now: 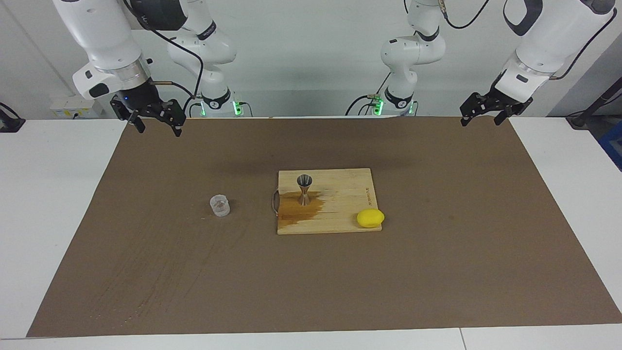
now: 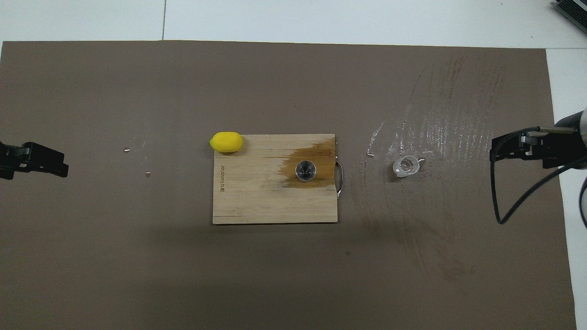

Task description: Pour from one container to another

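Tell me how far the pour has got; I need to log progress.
Looks done or nearly: clear cup stands upright on the mat, jigger upright on the wet-stained board. Nothing in hand: right tool and left tool hang open, raised. Left: nothing obvious; the jigger's fill cannot be seen.

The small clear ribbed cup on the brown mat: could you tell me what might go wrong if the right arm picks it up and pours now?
1. The small clear ribbed cup is see-through, so the open right gripper may misjudge it and tip it.
2. The silver hourglass jigger has a narrow mouth; liquid could miss it.
3. The wooden board under it looks wet, so a nudge might slide the jigger.
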You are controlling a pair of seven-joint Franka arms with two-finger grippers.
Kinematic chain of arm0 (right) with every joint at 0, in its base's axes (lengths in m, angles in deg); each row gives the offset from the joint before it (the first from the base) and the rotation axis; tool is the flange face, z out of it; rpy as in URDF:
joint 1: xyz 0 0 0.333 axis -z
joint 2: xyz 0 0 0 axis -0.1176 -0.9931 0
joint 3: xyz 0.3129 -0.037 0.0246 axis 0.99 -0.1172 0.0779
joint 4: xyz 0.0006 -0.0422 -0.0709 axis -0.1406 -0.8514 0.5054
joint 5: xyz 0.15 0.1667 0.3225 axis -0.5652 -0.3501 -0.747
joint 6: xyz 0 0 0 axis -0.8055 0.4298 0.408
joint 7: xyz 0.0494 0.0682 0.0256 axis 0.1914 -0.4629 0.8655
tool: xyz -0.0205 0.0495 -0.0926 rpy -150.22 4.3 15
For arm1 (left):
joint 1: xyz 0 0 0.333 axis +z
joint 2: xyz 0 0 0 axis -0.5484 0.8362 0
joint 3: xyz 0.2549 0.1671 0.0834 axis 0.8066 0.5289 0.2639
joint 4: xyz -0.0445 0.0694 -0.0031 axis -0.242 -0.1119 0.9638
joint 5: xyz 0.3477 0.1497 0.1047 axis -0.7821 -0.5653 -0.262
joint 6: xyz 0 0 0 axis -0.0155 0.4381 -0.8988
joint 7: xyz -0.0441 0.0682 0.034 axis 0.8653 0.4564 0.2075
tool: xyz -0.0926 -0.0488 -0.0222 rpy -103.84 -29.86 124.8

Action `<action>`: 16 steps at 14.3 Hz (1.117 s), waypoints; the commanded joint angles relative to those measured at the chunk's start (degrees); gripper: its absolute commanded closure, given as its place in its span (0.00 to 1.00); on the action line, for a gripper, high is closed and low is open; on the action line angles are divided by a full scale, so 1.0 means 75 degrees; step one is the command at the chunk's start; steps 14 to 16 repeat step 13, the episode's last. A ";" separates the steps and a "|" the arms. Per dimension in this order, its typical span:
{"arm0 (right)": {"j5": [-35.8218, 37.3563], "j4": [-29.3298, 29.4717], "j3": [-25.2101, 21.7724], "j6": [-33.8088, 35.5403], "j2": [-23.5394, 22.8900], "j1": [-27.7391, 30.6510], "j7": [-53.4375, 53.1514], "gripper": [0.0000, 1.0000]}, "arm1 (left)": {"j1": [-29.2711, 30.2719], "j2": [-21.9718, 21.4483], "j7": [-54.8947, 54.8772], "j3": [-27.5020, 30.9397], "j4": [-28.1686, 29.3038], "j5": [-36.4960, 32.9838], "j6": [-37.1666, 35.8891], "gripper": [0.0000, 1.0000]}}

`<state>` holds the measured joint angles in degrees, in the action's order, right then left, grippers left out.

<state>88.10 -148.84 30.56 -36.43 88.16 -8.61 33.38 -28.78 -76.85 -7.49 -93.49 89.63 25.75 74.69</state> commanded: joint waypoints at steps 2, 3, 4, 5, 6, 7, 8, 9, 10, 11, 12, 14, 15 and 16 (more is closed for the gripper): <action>0.0014 0.0108 -0.0003 0.0128 -0.0011 -0.0021 0.0019 0.01 | -0.0011 -0.0123 -0.0050 0.0003 0.0077 -0.0113 -0.0094 0.00; 0.0003 0.0108 0.0009 0.0128 -0.0011 -0.0021 0.0031 0.01 | -0.0011 -0.0123 -0.0050 0.0003 0.0077 -0.0113 -0.0094 0.00; 0.0002 0.0108 0.0021 0.0128 -0.0011 -0.0021 0.0031 0.01 | -0.0011 -0.0123 -0.0050 -0.0008 0.0077 -0.0113 -0.0094 0.00; 0.0002 0.0108 0.0032 0.0128 -0.0011 -0.0033 0.0031 0.01 | -0.0011 -0.0123 -0.0050 0.0003 0.0077 -0.0113 -0.0094 0.00; 0.0002 0.0108 0.0033 0.0116 -0.0011 -0.0033 0.0031 0.01 | -0.0011 -0.0123 -0.0050 0.0003 0.0077 -0.0113 -0.0094 0.00; 0.0002 0.0108 0.0033 0.0093 -0.0011 -0.0021 0.0031 0.00 | -0.0011 -0.0123 -0.0050 0.0003 0.0077 -0.0113 -0.0094 0.00; 0.0002 0.0108 0.0033 0.0069 -0.0011 -0.0033 0.0031 0.00 | -0.0011 -0.0123 -0.0050 0.0003 0.0077 -0.0113 -0.0094 0.00; 0.0002 0.0085 0.0033 0.0069 0.0001 -0.0033 0.0031 0.00 | -0.0011 -0.0123 -0.0050 0.0003 0.0077 -0.0113 -0.0094 0.00; 0.0002 0.0085 0.0033 0.0069 0.0001 -0.0033 0.0031 0.00 | -0.0011 -0.0123 -0.0050 -0.0008 0.0077 -0.0113 -0.0094 0.00; 0.0002 0.0085 0.0033 0.0069 0.0001 -0.0033 0.0043 0.00 | -0.0011 -0.0123 -0.0050 0.0003 0.0077 -0.0113 -0.0094 0.00; 0.0002 0.0050 0.0033 0.0058 0.0024 -0.0033 0.0043 0.00 | -0.0011 -0.0123 -0.0050 0.0003 0.0077 -0.0113 -0.0094 0.00; -0.0009 0.0038 0.0033 0.0046 0.0024 -0.0033 0.0043 0.00 | -0.0011 -0.0123 -0.0050 0.0003 0.0077 -0.0113 -0.0094 0.00; -0.0009 0.0038 0.0033 0.0046 0.0024 -0.0033 0.0043 0.00 | -0.0011 -0.0123 -0.0050 0.0003 0.0077 -0.0113 -0.0094 0.00; -0.0009 0.0038 0.0033 0.0046 0.0024 -0.0033 0.0043 0.00 | -0.0011 -0.0123 -0.0050 0.0003 0.0077 -0.0113 -0.0094 0.00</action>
